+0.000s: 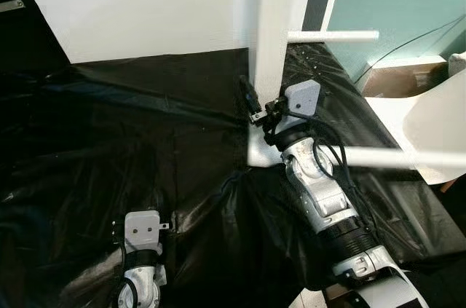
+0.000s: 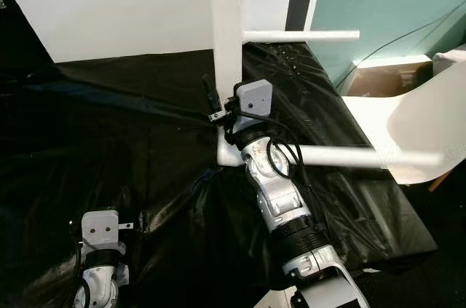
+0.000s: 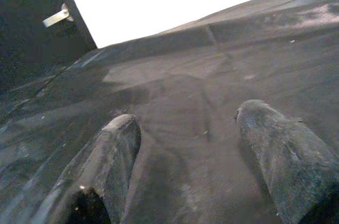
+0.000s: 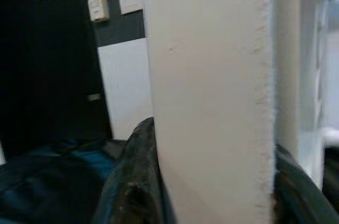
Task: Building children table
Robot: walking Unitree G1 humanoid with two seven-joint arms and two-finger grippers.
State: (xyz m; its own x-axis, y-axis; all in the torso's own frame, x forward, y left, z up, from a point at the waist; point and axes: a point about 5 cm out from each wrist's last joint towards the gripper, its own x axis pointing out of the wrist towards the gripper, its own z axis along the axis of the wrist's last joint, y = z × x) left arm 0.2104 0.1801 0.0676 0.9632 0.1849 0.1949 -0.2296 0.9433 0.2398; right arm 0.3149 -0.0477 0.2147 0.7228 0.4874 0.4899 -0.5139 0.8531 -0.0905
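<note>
The upright white table leg [image 1: 271,38] is pinched by the right claw [image 4: 212,192], one black finger on each side. Two white rods [image 2: 364,156] stick out beside it. The left claw [image 3: 185,166] is held spread just over the black plastic sheet [image 1: 131,148].

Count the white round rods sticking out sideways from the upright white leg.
2. The upper rod juts out toward the teal wall. The lower rod runs out past the right pincer, which grips the upright white leg. Others may be hidden.
</note>
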